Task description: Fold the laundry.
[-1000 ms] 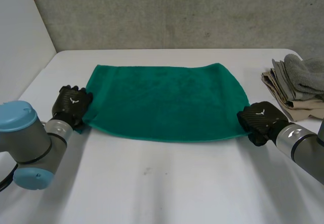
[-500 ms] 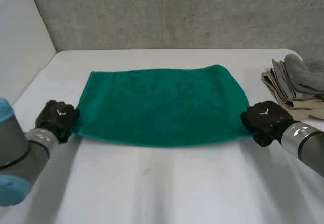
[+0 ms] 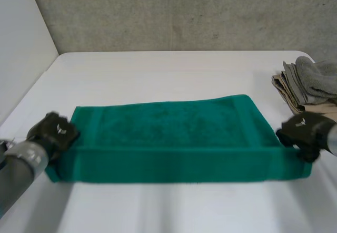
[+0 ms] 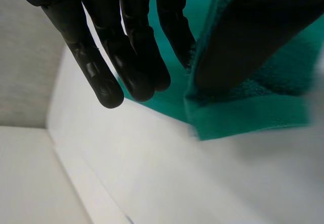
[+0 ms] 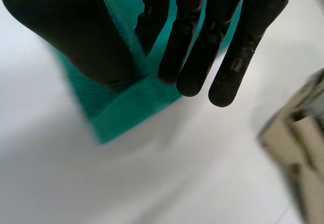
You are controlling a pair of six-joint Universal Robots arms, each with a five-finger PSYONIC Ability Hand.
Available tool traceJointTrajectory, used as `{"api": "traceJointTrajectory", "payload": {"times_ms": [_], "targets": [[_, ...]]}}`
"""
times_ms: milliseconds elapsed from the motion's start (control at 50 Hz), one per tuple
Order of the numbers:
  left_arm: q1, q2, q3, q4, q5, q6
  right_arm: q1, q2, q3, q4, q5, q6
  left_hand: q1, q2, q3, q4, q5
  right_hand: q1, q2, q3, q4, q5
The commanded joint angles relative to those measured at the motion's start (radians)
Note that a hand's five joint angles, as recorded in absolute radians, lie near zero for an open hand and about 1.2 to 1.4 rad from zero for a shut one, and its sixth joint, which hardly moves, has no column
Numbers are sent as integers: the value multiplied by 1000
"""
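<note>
Across table (image 3: 158, 69), green towel (image 3: 174, 133) (long axis side-to-side), left hand (image 3: 52, 133), right hand (image 3: 303, 130) pinching its ends

Lab-like test bench; bare concrete wall (image 3: 184, 11); white table (image 3: 158, 69).

White table (image 3: 174, 69) before a grey concrete wall (image 3: 184, 11), a pale panel (image 3: 21, 43) at left.

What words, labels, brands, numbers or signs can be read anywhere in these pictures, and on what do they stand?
No words or numbers can be read.
Left hand: a small white mark on its back, a sign rather than letters, too blurred to make out.
Right hand: a like small white mark on its back.
Green towel and folded stack: no label to be seen.
</note>
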Motion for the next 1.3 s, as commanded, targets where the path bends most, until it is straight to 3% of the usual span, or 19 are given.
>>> {"api": "traceJointTrajectory", "payload": {"times_ms": [20,80,200,340,440,460,480,500,520,540,660,740,860,1000,1220,1300], "targets": [[-70,-313,247,211,-44,-78,145,195,-156,-322,69,102,259,198,203,197,247,405,215,214,205,221],[-75,-425,366,241,-107,-105,183,277,-243,-420,135,109,259,198,203,197,247,405,215,214,205,221],[-107,-605,600,255,-185,-104,225,420,-416,-505,173,110,259,198,203,197,247,405,215,214,205,221],[-112,-731,771,263,-190,-101,263,603,-654,-532,176,109,259,198,203,197,247,405,215,214,205,221],[-135,-772,811,341,-192,-107,280,697,-766,-591,175,104,195,134,139,133,183,400,210,209,200,217],[-141,-774,809,353,-193,-107,280,709,-780,-604,175,107,23,-38,-33,-39,11,51,-139,-140,-148,-132],[-145,-774,808,366,-195,-105,283,727,-805,-630,180,109,-214,-275,-270,-276,-226,-734,-924,-925,-934,-917],[-150,-774,806,379,-198,-102,283,735,-812,-644,181,109,-524,-585,-580,-587,-536,-817,-1007,-1008,-1017,-1000],[-156,-774,802,395,-211,-101,283,738,-820,-658,186,109,-897,-958,-953,-959,-909,-817,-1007,-1008,-1017,-1000],[-159,-772,797,402,-222,-99,283,740,-826,-670,195,110,-963,-1024,-1019,-1025,-975,-817,-1007,-1008,-1017,-1000],[-179,-731,736,422,-299,-111,283,660,-759,-669,324,179,-963,-1024,-1019,-1025,-975,-817,-1007,-1008,-1017,-1000],[-181,-641,607,418,-302,-136,271,479,-584,-608,359,289,-963,-1024,-1019,-1025,-975,-817,-1007,-1008,-1017,-1000],[-181,-498,461,416,-293,-220,225,280,-324,-490,298,437,-963,-1024,-1019,-1025,-975,-817,-1007,-1008,-1017,-1000],[-181,-386,352,415,-228,-369,153,223,-139,-405,154,500,-963,-1024,-1019,-1025,-975,-751,-942,-942,-951,-935],[-184,-375,306,415,-216,-403,136,272,-81,-522,129,501,-963,-1024,-1019,-1025,-975,-534,-724,-725,-733,-717],[-184,-381,304,415,-216,-403,136,312,-82,-591,129,497,-963,-1024,-1019,-1025,-975,-308,-498,-499,-508,-491]]}}
